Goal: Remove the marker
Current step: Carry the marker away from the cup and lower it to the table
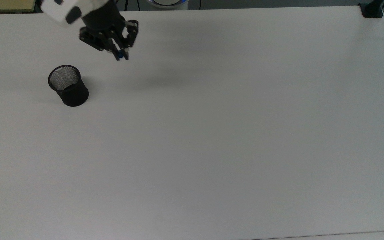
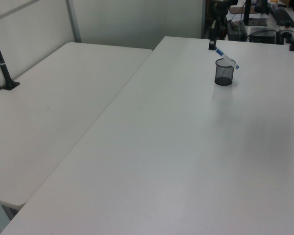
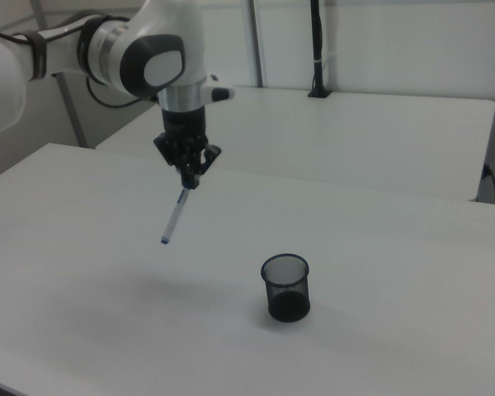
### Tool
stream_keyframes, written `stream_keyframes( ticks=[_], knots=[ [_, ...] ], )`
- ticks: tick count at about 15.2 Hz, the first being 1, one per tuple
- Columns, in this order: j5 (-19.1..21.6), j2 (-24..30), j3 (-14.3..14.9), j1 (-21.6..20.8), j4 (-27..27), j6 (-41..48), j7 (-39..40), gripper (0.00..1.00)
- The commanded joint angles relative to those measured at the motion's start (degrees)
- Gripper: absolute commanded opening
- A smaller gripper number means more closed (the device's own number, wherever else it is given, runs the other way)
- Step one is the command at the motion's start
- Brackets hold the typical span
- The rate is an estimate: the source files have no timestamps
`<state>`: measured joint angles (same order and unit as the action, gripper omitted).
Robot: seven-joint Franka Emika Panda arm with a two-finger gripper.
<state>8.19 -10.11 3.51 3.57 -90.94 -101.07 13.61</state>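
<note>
The marker (image 3: 174, 217), white-barrelled with a blue tip, hangs tilted in the air below my gripper (image 3: 190, 181), which is shut on its upper end. From the top view I see the gripper (image 1: 121, 56) from above, with just a blue spot of the marker (image 1: 120, 55) between the fingers. It hovers to the top view's right of the black mesh cup (image 1: 68, 85), well apart from it. The cup (image 3: 285, 286) stands upright and empty on the white table (image 1: 212, 133). In the left view the marker (image 2: 226, 58) slants above the cup (image 2: 224, 72).
A black clamp mount (image 1: 372, 10) sits at the table's far corner on the top view's right. A second white table (image 2: 49, 107) adjoins on the left view's left, with a black post (image 2: 1, 61) clamped to it. The arm's white links (image 3: 140, 49) reach over the table's edge.
</note>
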Motion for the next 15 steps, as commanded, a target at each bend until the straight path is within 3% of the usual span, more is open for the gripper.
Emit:
stream_keyframes(
  ticks=[1,6,12,13,14,15],
  knots=[
    [0.95,-5.34,0.27,-5.41,0.59,-2.1,-5.78,0.0],
    [0.16,-12.99,0.18,-10.77,-1.34,-13.0,-11.14,0.0],
    [-3.79,-17.48,0.1,-13.77,-2.39,-17.48,-15.53,0.04],
    [-4.06,-17.48,0.09,-13.77,-2.75,-18.1,-16.32,0.13],
    [-4.06,-17.48,0.09,-13.77,-2.92,-18.2,-16.68,0.37],
    [-4.06,-17.4,0.09,-13.77,-2.93,-18.11,-16.95,0.91]
  ],
)
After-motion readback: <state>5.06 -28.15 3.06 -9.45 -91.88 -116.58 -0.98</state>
